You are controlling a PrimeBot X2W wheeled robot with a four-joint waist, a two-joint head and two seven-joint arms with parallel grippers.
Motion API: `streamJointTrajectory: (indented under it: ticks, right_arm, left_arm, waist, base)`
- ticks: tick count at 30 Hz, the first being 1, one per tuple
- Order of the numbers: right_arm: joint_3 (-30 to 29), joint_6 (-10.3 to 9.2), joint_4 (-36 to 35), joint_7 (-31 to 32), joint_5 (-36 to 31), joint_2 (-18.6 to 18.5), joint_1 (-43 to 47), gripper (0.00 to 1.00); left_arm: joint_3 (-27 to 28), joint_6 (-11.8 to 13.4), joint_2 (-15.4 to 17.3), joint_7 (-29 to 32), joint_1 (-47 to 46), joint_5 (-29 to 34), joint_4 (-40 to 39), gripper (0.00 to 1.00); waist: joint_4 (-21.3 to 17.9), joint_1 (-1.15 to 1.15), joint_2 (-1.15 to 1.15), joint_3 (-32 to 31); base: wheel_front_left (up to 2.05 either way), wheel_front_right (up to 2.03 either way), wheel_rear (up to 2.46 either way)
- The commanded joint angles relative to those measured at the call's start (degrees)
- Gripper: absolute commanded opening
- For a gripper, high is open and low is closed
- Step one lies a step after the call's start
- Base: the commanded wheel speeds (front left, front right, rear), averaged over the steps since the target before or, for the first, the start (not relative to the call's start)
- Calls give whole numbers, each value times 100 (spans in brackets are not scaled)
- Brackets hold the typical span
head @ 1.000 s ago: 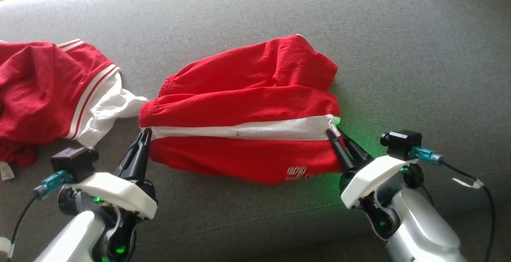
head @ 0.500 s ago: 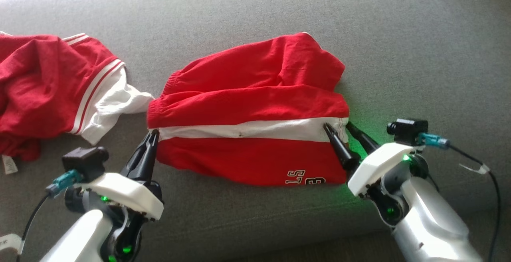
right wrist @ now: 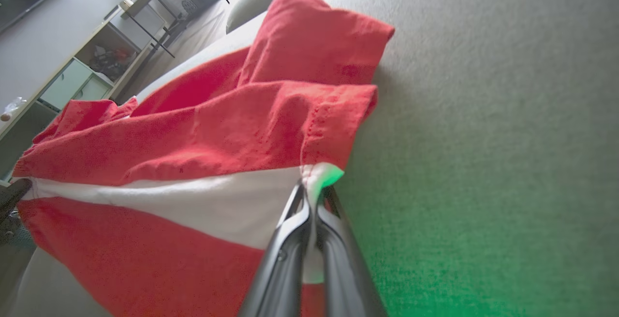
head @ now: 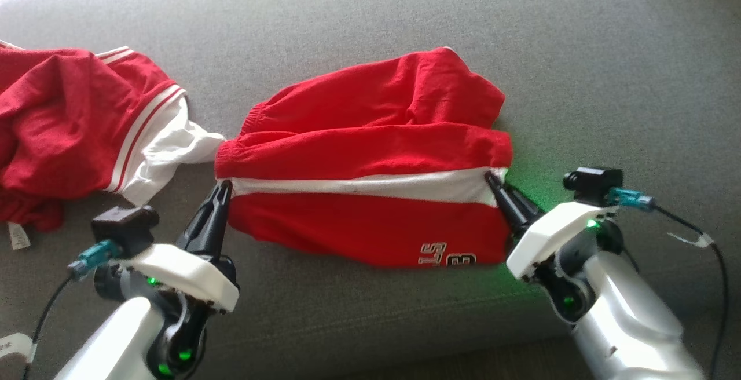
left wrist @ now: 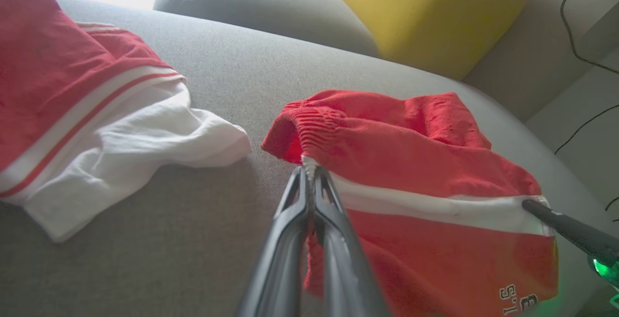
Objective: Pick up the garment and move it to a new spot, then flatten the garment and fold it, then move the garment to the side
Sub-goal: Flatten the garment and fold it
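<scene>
On the sofa [head: 370,26], shorts [head: 370,142] lie centred. Left gripper [head: 224,187], at 8 o'clock, pinches the white stripe's [head: 359,186] waistband end; right gripper [head: 492,177], at 4 o'clock, pinches its hem end.

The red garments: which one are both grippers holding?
The red shorts with printed letters, pinched at both ends; the other garment lies untouched beside them.

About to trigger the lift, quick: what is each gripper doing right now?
Left gripper: shut on the red shorts, waistband end.
Right gripper: shut on the red shorts, hem end.
</scene>
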Motion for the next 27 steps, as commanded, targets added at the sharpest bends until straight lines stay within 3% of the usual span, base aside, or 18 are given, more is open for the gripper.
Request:
streamJointTrajectory:
  ticks: [1, 7, 16, 27]
  right_arm:
    - [38, -1, -283, -105, 12, -91, -203, 0]
    - [-128, -1, -974, 34, 181, -290, -404, 0]
    - [-581, -1, -2366, 1120, 338, -959, -1207, 0]
    - [-1031, -1, -2662, 1666, 131, -1204, -2002, 0]
  left_arm:
    - [366, -61, 83, -72, -275, -15, -216, 0]
    - [508, -275, 133, 217, -535, -363, -654, 0]
    - [849, -285, 626, 1284, -1825, -657, -1554, 0]
    - [943, -284, 565, 1915, -2857, -936, -1665, 0]
  waist:
    - [-15, 0, 0, -39]
    - [-55, 0, 0, -156]
    - [-226, 0, 0, -507]
    - [-360, 0, 0, -767]
  base:
    - [0, 0, 0]
    - [0, 0, 0]
    - [0, 0, 0]
    - [0, 0, 0]
